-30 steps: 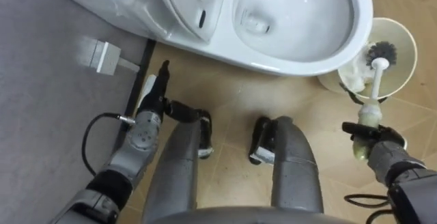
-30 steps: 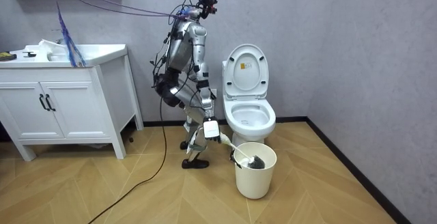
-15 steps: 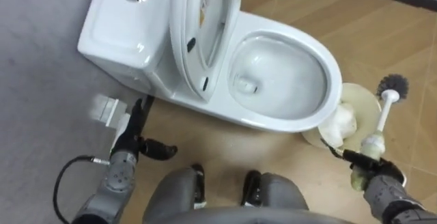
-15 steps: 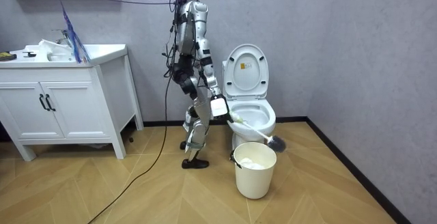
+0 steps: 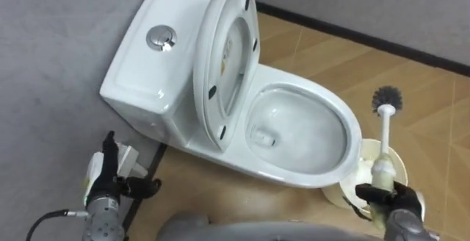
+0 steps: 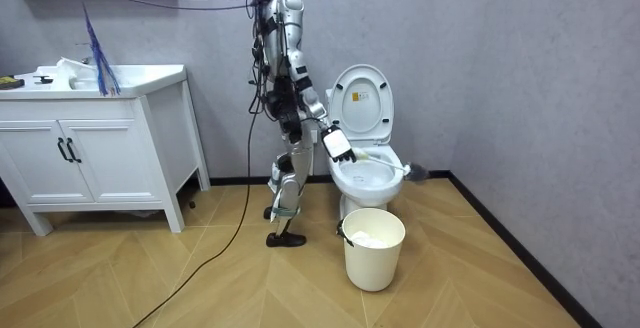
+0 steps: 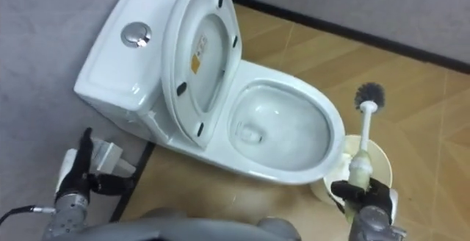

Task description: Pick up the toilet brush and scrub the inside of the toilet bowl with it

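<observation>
Right robot hand (image 5: 393, 200) is clenched round the bottom end of the toilet brush (image 5: 384, 142), just right of the toilet bowl (image 5: 294, 178). The bristle head pokes out past the bowl's right rim, over the floor, so it's not in the bowl yet. Seat and lid (image 5: 220, 65) are tipped up at the back of the bowl, so the way in looks clear. Waste bin (image 6: 374, 253) stands just in front of the bowl, under that hand.

Risks, imo: the grip is at the very end of a long handle, so the head has lots of leverage. A hard push vs the porcelain could twist the brush in the fingers or pop it loose. Swung in too low, the head knocks the rim; too far back, it clips the raised seat & may drop it. Left robot hand (image 5: 106, 178), fingers straight, idles left of the bowl — no brace if the robot leans in & wobbles.
</observation>
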You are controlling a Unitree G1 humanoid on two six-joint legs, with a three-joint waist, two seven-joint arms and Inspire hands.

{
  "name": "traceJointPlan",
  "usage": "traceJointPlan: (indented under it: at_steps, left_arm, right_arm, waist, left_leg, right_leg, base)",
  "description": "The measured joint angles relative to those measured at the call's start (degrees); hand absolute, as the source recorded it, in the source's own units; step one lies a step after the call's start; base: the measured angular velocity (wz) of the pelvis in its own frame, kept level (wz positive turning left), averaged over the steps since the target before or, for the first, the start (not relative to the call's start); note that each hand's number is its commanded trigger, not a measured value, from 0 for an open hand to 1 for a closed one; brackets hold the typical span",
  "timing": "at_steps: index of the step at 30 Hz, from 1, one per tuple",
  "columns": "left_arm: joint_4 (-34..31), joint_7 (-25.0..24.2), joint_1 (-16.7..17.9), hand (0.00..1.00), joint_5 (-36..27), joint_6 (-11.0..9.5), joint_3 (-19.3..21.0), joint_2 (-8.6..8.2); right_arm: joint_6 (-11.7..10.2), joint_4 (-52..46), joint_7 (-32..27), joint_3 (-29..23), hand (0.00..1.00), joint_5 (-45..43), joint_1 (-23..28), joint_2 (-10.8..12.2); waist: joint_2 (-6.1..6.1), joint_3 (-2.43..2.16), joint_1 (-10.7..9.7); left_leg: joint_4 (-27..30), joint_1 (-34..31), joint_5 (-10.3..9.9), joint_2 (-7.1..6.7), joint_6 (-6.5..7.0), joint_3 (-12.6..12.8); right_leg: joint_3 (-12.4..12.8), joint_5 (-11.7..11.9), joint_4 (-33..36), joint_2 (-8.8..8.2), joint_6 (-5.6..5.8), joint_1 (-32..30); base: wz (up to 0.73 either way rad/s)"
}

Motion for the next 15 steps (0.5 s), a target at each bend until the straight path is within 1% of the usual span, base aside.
traceJointPlan:
  at_steps: [1,3,4,5,7,9,10,11,13,15]
  left_arm:
    - [-1.69,1.23,0.66,0.0,0.82,-0.43,0.5,-0.2]
    - [-4.32,2.88,0.74,0.0,1.53,-0.84,1.65,-0.73]
    - [-6.56,3.91,0.61,0.0,2.6,-1.52,2.86,-1.11]
    - [-8.42,5.59,0.6,0.0,3.14,-2.79,3.56,-1.08]
    - [-11.11,8.02,0.67,0.0,4.16,-3.65,3.66,-1.03]
    - [-13.48,9.61,0.42,0.0,6.54,-4.09,3.63,-1.04]
    - [-14.45,10.59,0.03,0.0,8.17,-4.69,3.63,-1.03]
    - [-15.71,11.51,-0.04,0.0,9.5,-5.01,3.58,-1.04]
    - [-17.45,12.15,-0.06,0.0,10.54,-5.49,3.46,-1.03]
    - [-18.88,12.84,-0.04,0.0,11.89,-5.63,3.31,-1.03]
  right_arm:
    - [-0.11,-0.01,-0.08,0.0,1.0,-2.19,0.53,0.13]
    - [-0.57,0.0,-0.2,0.02,1.0,-5.93,1.04,0.39]
    - [-1.15,0.0,-0.19,0.0,1.0,-8.7,1.25,0.63]
    - [-1.66,-0.01,-0.15,0.01,1.0,-10.89,1.25,1.0]
    - [-1.93,-0.22,-0.12,0.32,1.0,-13.8,1.15,1.46]
    - [-2.22,-0.22,-0.05,0.62,1.0,-16.53,0.9,1.76]
    - [-2.43,0.01,0.11,0.71,1.0,-18.42,0.68,2.02]
    - [-3.07,1.34,0.28,1.04,1.0,-20.4,-0.04,2.29]
    - [-3.19,2.84,0.67,2.24,1.0,-22.27,-1.01,2.41]
    - [-3.94,3.97,1.13,2.88,1.0,-23.84,-1.4,2.46]
  waist:
    - [-0.09,-0.08,0.39]
    - [-0.16,-0.03,1.44]
    - [-0.36,0.03,1.76]
    - [-0.56,0.17,2.09]
    - [-0.77,0.21,2.27]
    - [-0.84,0.25,3.24]
    - [-0.9,0.29,3.54]
    - [-0.96,0.3,3.61]
    - [-0.96,0.31,4.06]
    - [-0.94,0.34,4.37]
  left_leg:
    - [-0.22,0.63,0.0,-0.1,0.0,-0.3]
    - [-0.21,1.07,0.0,-0.1,0.0,-0.68]
    - [-0.2,1.06,0.01,-0.1,-0.02,-0.8]
    - [-0.17,1.09,0.07,-0.13,-0.11,-1.34]
    - [-0.05,0.99,0.11,-0.16,-0.19,-1.95]
    - [-0.05,0.98,0.16,-0.22,-0.27,-2.22]
    - [-0.09,1.03,0.2,-0.26,-0.33,-2.41]
    - [-0.14,1.18,0.25,-0.24,-0.4,-2.94]
    - [-0.22,1.26,0.29,-0.24,-0.46,-3.06]
    - [-0.24,1.27,0.32,-0.24,-0.49,-3.17]
  right_leg:
    - [-0.31,0.04,-0.52,0.0,0.06,0.96]
    - [-0.67,0.05,-0.61,0.0,0.07,1.62]
    - [-0.97,0.06,-0.73,0.02,0.06,1.79]
    - [-1.61,0.12,-0.98,0.05,0.0,2.25]
    - [-2.4,0.19,-1.35,0.1,-0.03,2.74]
    - [-2.67,0.26,-1.41,0.16,-0.1,2.82]
    - [-3.09,0.28,-1.44,0.15,-0.14,3.02]
    - [-3.35,0.28,-1.46,0.15,-0.14,3.08]
    - [-3.42,0.28,-1.52,0.18,-0.14,3.03]
    - [-3.52,0.28,-1.55,0.2,-0.14,3.09]
  base:
    - [0.14]
    - [0.12]
    - [0.15]
    - [0.19]
    - [0.2]
    - [0.09]
    - [0.11]
    - [0.12]
    - [0.04]
    - [0.03]
